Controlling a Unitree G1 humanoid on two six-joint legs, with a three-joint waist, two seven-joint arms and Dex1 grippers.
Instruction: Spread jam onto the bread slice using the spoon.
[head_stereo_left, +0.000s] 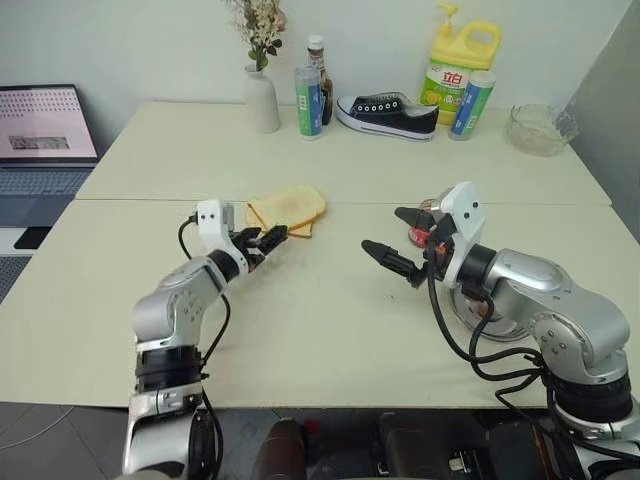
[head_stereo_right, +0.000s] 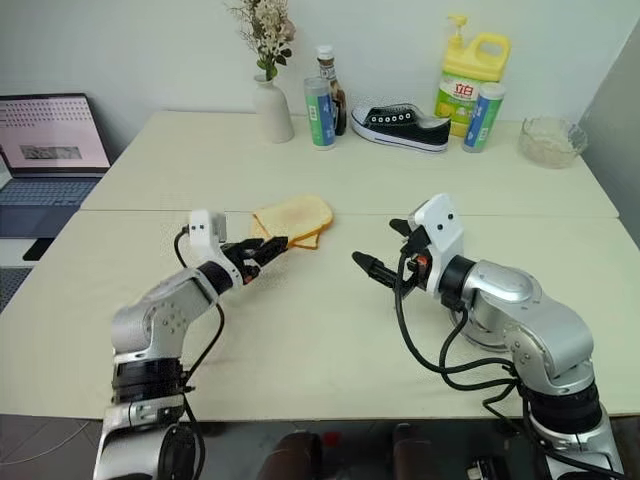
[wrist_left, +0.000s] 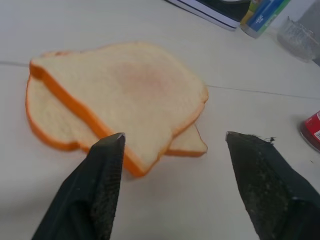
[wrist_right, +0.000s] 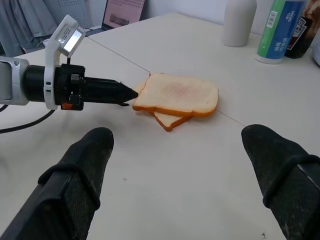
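Both our pairs of jaws stand apart and empty. Our left gripper (wrist_left: 172, 142) sits just short of the bread slice (wrist_left: 135, 95), which lies straight ahead of its tips atop a smaller slice (wrist_left: 52, 117), its long axis running crosswise. Our right gripper (head_stereo_left: 395, 240) hovers well apart, beside the jam (head_stereo_left: 418, 234); we judge the left nearer.

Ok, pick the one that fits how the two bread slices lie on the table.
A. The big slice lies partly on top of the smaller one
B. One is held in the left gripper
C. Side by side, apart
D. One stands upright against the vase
A: the big slice overlaps the smaller one, whose edges stick out beneath it; the left gripper is open and empty.
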